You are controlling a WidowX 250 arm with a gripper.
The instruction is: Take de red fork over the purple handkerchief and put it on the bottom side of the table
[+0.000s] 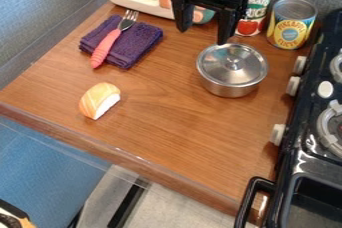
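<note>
Red fork (107, 46) on purple cloth (137, 47); jaws apart.
Left to right, I log: orange toy sushi (99, 100) on the bench (167, 127); fork slanting across the cloth, tines toward the back; my gripper (203, 37) above the bench; lidded metal pot (232, 69); two cans (291, 28); black stove (304, 159).

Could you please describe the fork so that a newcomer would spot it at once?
On the wooden counter, near the white toy appliance, lies a folded purple cloth. The fork lies slantwise across it, tines toward the appliance. Its pinkish-red handle and metal tines set it apart from the cloth beneath.
</note>
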